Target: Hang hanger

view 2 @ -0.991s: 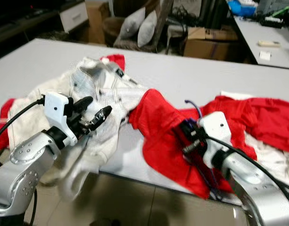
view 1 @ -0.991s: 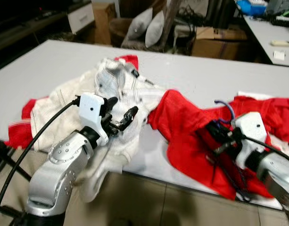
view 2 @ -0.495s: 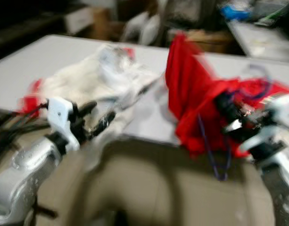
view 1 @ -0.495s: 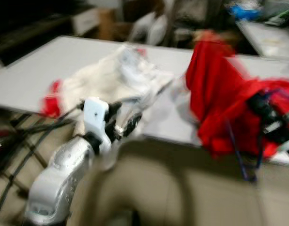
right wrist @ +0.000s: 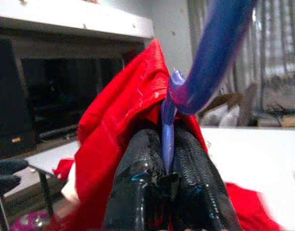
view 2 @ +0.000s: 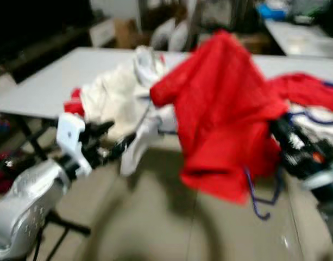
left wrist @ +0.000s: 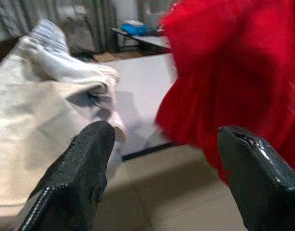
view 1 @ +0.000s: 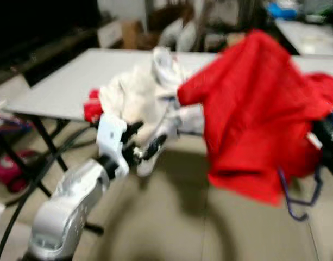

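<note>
Right gripper (right wrist: 167, 202) jaws pinch the purple hanger (right wrist: 210, 53).

A long pale grey surface (view 1: 63, 81) on dark legs (view 1: 49, 147) stands over a beige tiled floor (view 1: 171, 223). Beyond it sit a cardboard box (view 1: 132, 33) and two light cushions (view 2: 174, 33) (all blurred). A second pale table (view 2: 296, 43) runs along the far right, with something blue (view 1: 280, 10) on it. The left side of the room lies in deep shadow (view 1: 41, 27). The right wrist view shows a white wall (right wrist: 161, 19), a pale shelf (right wrist: 70, 19) above a dark recess, and curtains (right wrist: 277, 62).
</note>
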Motion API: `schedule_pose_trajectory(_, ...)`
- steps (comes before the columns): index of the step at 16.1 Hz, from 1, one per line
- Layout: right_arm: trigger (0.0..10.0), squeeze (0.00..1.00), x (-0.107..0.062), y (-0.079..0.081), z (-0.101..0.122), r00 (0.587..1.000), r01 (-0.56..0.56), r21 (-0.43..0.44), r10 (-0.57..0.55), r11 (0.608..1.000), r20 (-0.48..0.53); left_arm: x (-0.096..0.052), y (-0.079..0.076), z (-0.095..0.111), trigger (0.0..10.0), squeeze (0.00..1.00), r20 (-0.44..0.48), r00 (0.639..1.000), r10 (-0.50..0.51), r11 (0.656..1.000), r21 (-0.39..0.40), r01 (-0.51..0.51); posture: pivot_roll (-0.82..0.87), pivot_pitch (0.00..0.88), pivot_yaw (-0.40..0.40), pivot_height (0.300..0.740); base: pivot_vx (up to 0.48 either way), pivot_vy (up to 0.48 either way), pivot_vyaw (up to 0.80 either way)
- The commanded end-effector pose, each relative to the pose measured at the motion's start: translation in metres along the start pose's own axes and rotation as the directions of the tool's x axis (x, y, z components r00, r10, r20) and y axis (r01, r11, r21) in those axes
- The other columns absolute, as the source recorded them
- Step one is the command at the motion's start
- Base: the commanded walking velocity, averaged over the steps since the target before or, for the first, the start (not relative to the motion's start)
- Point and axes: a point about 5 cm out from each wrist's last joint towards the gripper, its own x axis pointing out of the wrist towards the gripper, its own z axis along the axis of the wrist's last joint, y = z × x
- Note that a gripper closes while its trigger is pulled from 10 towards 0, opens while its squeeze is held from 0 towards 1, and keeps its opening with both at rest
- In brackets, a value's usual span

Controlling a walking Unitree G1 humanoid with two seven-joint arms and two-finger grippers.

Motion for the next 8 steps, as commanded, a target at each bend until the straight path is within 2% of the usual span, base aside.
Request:
schedule_pose_trajectory(1,10.0,0.00,0.000,0.016,0.010,0.991,-0.135,-0.001,0.135,0.991,0.001,-0.002,0.001,0.003,10.0,0.00,0.011,1.000,-0.011,1.000,0.018,0.011,0.03,0.000,0.064,0.740,0.000,0.000,0.00)
schedule_pose_trajectory(2,10.0,0.00,-0.004,0.018,0.010,0.987,-0.160,0.002,0.160,0.987,-0.018,-0.003,0.000,0.004,10.0,0.00,0.018,1.000,-0.021,1.000,0.016,0.021,0.03,0.000,0.064,0.740,0.000,0.000,0.00)
schedule_pose_trajectory(3,10.0,0.00,-0.019,0.021,0.011,0.970,-0.229,0.020,0.229,0.973,-0.079,-0.007,0.000,0.014,10.0,0.00,0.097,0.994,-0.055,0.998,-0.007,0.056,0.03,0.000,0.065,0.740,0.000,0.000,0.00)
schedule_pose_trajectory(5,10.0,0.00,-0.029,0.023,0.014,0.947,-0.289,0.051,0.293,0.956,-0.131,-0.017,0.010,0.037,10.0,0.00,0.226,0.970,-0.093,0.994,-0.039,0.105,0.03,0.000,0.062,0.740,0.000,0.000,0.00)
schedule_pose_trajectory(6,10.0,0.00,-0.029,0.023,0.013,0.938,-0.304,0.063,0.310,0.951,-0.156,-0.020,0.017,0.042,10.0,0.00,0.228,0.968,-0.107,0.993,-0.019,0.115,0.03,0.000,0.057,0.740,0.000,0.000,0.00)
schedule_pose_trajectory(8,10.0,0.00,-0.019,0.028,0.007,0.920,-0.339,0.068,0.345,0.938,-0.186,-0.024,0.027,0.047,10.0,0.00,0.202,0.972,-0.118,0.993,0.039,0.113,0.04,0.000,0.050,0.740,0.000,0.000,0.00)
